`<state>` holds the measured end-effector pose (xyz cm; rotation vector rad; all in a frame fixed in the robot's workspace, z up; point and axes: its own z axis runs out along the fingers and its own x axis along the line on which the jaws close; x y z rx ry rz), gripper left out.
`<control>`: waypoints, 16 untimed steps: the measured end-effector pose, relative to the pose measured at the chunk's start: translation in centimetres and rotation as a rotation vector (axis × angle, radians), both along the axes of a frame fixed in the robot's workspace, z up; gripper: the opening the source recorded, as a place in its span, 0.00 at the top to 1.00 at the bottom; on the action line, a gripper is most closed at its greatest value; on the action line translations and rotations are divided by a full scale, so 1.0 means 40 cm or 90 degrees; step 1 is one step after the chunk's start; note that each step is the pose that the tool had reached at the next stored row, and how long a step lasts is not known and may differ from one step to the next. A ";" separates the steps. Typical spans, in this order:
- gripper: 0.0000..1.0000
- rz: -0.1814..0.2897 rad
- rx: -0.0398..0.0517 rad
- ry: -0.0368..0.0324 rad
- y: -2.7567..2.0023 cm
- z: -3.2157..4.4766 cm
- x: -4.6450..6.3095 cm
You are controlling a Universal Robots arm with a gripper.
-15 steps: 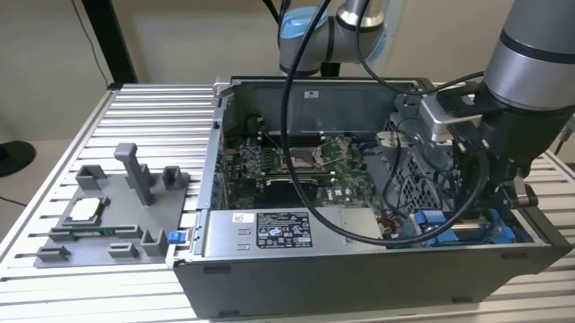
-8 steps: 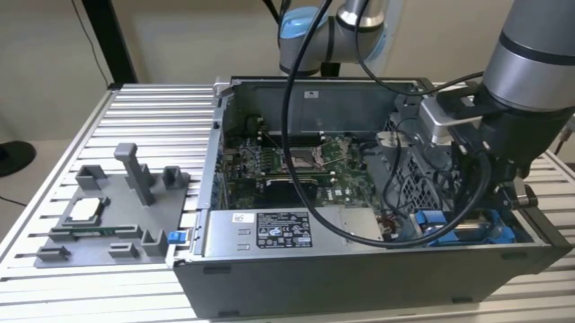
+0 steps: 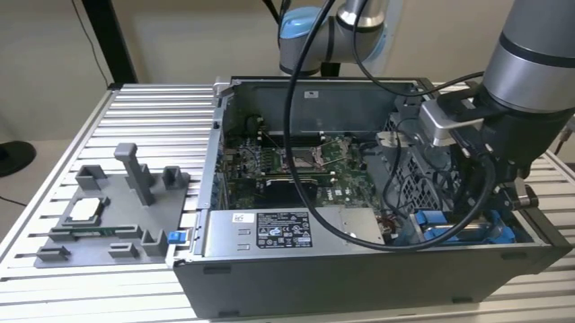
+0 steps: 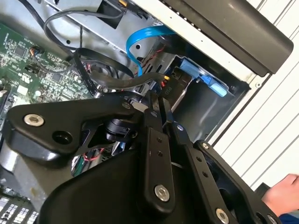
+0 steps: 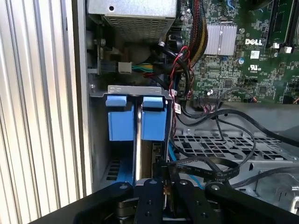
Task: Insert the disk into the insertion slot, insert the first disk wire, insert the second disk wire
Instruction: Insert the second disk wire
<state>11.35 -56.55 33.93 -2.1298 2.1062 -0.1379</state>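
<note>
Pincer closed narrow, pinching dark flat cable end, low inside insertion slot with blue tabs at 12 o'clock.

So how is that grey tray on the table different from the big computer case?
The grey tray is small, flat and plastic-looking with upright posts; the computer case is a far larger, deep box, open on top with circuit boards inside. The tray sits apart; the arm reaches into the case. Both rest on the slatted table.

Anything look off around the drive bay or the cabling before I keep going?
Nothing looks damaged or spilled. The gripper sits low at the insertion slot, whose blue tabs look square. Loose black cables drape close beside it, and a person's hand is near the case edge.
</note>
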 end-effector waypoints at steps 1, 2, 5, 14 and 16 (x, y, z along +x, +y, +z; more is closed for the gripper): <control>1.00 0.001 0.0000 0.0000 0.000 0.000 0.000; 1.00 0.002 0.0000 0.0000 0.000 0.000 0.000; 1.00 0.003 0.0003 0.0000 -0.001 0.001 0.001; 1.00 0.005 0.0003 0.0000 -0.010 0.002 0.001; 1.00 0.006 0.0005 0.0000 -0.010 0.000 0.001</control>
